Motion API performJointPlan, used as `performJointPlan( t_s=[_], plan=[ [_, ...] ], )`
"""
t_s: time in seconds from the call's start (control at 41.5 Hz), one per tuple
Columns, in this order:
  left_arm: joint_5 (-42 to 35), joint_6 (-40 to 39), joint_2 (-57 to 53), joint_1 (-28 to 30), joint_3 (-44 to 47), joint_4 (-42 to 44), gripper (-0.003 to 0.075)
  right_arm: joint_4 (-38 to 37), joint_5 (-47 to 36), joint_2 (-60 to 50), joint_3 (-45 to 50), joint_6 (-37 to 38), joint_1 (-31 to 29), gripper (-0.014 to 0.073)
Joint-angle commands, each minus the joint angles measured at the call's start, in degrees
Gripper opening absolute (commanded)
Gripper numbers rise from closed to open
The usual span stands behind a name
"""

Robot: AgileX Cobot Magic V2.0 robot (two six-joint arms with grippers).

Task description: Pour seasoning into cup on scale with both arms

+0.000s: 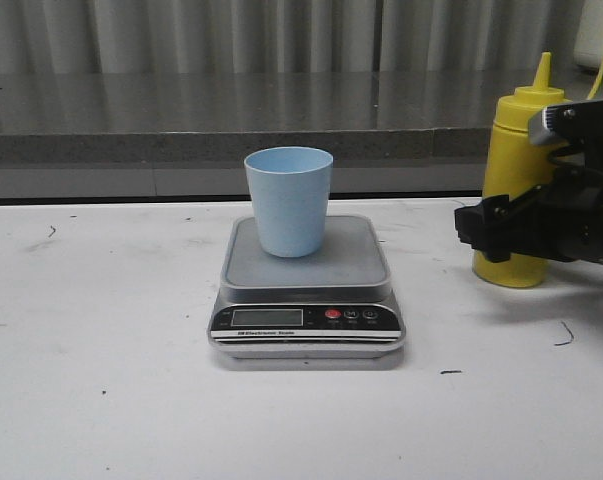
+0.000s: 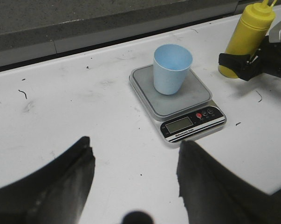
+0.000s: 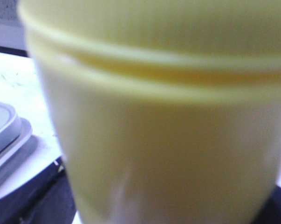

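1. Front view: the seasoning bottle [image 1: 513, 180] stands upright on the white surface [image 1: 101, 400], long axis vertical, nozzle pointing straight up. The right end effector [image 1: 496, 228] reaches in from the right edge at the bottle's lower half, with one dark finger crossing in front of the yellow body. Whether the fingers press on the bottle or only flank it cannot be told here.
2. Front view: to the left of the right end effector, apart from it, the cup [image 1: 289, 200] stands upright, mouth up, on the grey platform of the scale [image 1: 307, 320]. The scale's display and red button face the camera.
3. Left wrist view: the left end effector [image 2: 135, 179] is part open, holds nothing and hangs over bare surface. Ahead of it sits the scale [image 2: 187, 123] with the cup [image 2: 171, 69] on it, and beyond those the upright bottle [image 2: 249, 37] with the right end effector [image 2: 236, 63] at its base.
4. Right wrist view: the blurred yellow body of the bottle [image 3: 168, 140] fills the frame, very close in front of the right end effector. A corner of the scale [image 3: 7, 135] shows beside it. The fingers are not clear, so the grip cannot be judged.
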Motion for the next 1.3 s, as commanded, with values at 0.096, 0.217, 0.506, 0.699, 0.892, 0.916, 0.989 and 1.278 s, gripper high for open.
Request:
performJointPlan(
  t_s=[0.096, 0.217, 0.506, 0.699, 0.892, 0.916, 0.989, 1.278],
  plan=[
    [-4.2, -0.5, 0.0, 0.0, -1.5, -0.3, 0.0386, 0.8, -4.8, -5.9, 4.4, 0.3, -0.4, 0.0601],
    [-4.2, -0.5, 0.0, 0.0, -1.5, -0.3, 0.0386, 2.6, -3.8, -8.8, 7.5, 0.3, -0.4, 0.0601],
    [-4.2, -0.5, 0.0, 0.0, -1.5, -0.3, 0.0386, 3.0, 21.8, -22.1, 10.3, 4.9, 1.2, 0.0601],
    [-4.2, -0.5, 0.0, 0.0, -1.5, -0.3, 0.0386, 2.9, 44.4, -35.5, 10.3, 9.4, 4.9, 0.0601],
    [-4.2, -0.5, 0.0, 0.0, -1.5, -0.3, 0.0386, 2.9, 74.2, -47.9, 5.4, 10.3, 9.1, 0.0601],
    [-4.2, -0.5, 0.0, 0.0, -1.5, -0.3, 0.0386, 2.9, 78.6, -49.3, 4.2, 10.3, 9.5, 0.0601],
    [-4.2, -0.5, 0.0, 0.0, -1.5, -0.3, 0.0386, 2.9, 88.7, -52.5, 0.5, 10.2, 10.5, 0.0601],
    [-4.2, -0.5, 0.0, 0.0, -1.5, -0.3, 0.0386, 8.4, 109.0, -66.9, -8.5, 0.7, 12.3, 0.0601]
  ],
)
